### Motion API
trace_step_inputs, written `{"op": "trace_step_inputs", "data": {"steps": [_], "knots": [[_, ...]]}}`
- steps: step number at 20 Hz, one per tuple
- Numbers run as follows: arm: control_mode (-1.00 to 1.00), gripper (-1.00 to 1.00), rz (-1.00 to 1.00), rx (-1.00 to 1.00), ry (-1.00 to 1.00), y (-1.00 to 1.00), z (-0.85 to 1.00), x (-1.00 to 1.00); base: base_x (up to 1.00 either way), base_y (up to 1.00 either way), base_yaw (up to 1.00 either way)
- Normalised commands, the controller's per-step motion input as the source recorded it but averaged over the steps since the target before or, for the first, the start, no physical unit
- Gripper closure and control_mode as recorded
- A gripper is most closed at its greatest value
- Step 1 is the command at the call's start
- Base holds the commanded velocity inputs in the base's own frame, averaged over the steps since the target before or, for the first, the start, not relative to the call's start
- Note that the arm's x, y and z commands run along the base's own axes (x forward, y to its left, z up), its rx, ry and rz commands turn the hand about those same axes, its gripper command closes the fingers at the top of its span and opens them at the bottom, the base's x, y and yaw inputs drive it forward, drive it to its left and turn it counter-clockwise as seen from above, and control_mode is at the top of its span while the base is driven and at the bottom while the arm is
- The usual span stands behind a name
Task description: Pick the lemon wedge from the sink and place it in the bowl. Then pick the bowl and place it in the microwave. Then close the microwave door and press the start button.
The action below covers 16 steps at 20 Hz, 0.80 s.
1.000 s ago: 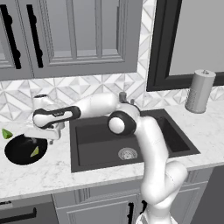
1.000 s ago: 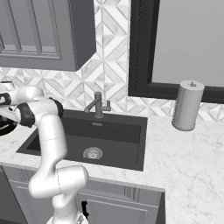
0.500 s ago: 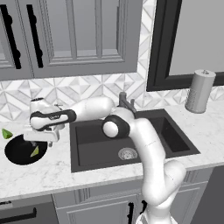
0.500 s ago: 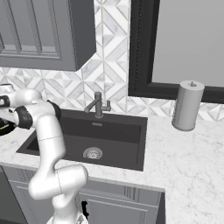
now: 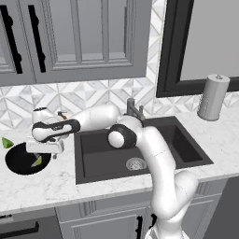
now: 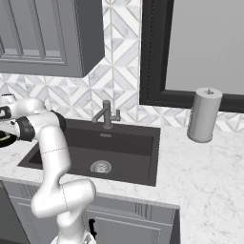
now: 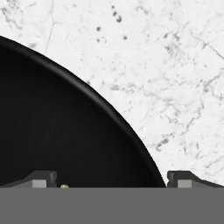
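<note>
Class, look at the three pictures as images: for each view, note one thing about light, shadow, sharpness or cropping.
Left base view: even, flat lighting, soft edges, and the bowl reads as a plain black disc. Right base view: the sink is uniformly dark, with the arm cropped at the left edge. Hand view: the bowl's rim catches a faint grey sheen against the speckled counter.

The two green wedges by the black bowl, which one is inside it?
The pale yellow-green lemon wedge lies inside the bowl, near its right edge. The brighter green wedge sits outside on the counter, behind the bowl.
</note>
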Motion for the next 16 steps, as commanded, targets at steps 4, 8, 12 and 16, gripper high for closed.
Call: {"op": "trace_step_inputs", "data": {"steps": [4,8,12,16], "knots": [[-1.00,1.00,0.02,0.00,0.00,0.00,-0.23,0.00,0.00,0.00,0.00],[-1.00,1.00,0.01,0.00,0.00,0.00,-0.09,0.00,0.00,0.00,0.00],[-1.00,1.00,0.00,0.00,0.00,0.02,-0.08,0.00,0.00,0.00,0.00],[-1.00,1.00,0.00,0.00,0.00,0.03,-0.04,0.00,0.00,0.00,0.00]]}}
